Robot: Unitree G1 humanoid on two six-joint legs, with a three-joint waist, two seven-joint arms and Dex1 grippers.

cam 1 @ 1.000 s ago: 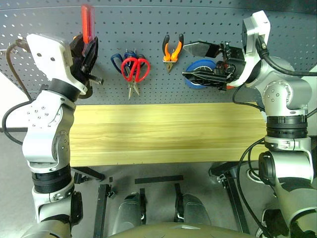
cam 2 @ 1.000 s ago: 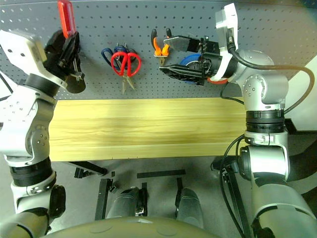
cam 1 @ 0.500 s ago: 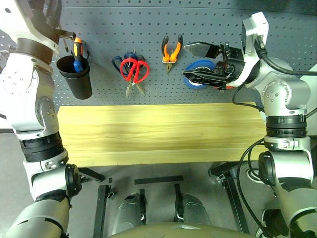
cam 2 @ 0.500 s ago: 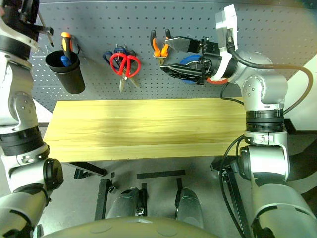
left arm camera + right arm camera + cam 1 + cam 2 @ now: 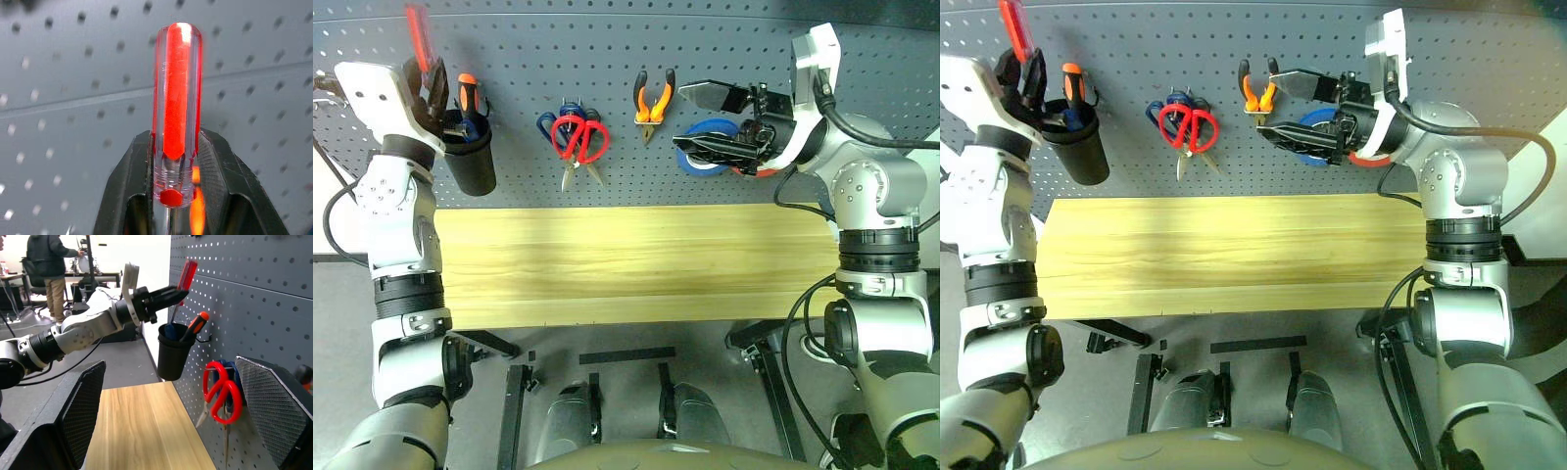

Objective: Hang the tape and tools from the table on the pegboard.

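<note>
The screwdriver (image 5: 175,117) with the clear red handle is pinched between the left fingers (image 5: 215,181), its handle sticking up past them and its thin shaft pointing down toward the black cup (image 5: 470,157) that hangs on the pegboard (image 5: 607,59) above the bench's far left corner. Seen from the right wrist, the shaft reaches down to the cup's mouth. An orange-and-black screwdriver (image 5: 467,96) already stands in that cup, just beside the left gripper (image 5: 429,83).

Further along the pegboard, toward the middle, the red scissors (image 5: 578,142) hang on a hook, lying over a pair of blue-handled scissors (image 5: 553,119) behind them. The small orange-handled pliers (image 5: 654,101) hang just to the right of those, nose down.

The blue tape (image 5: 707,157) sits against the pegboard above the bench's far right part, partly hidden by the right gripper (image 5: 705,119). The right fingers (image 5: 274,411) stand wide apart and point sideways along the board, one above the roll and one across its front, with nothing between them. A bit of red shows just behind that gripper near the tape.

The yellow wooden bench (image 5: 636,264) runs under the pegboard. In the right wrist view a person (image 5: 49,269) stands far off in the room.
</note>
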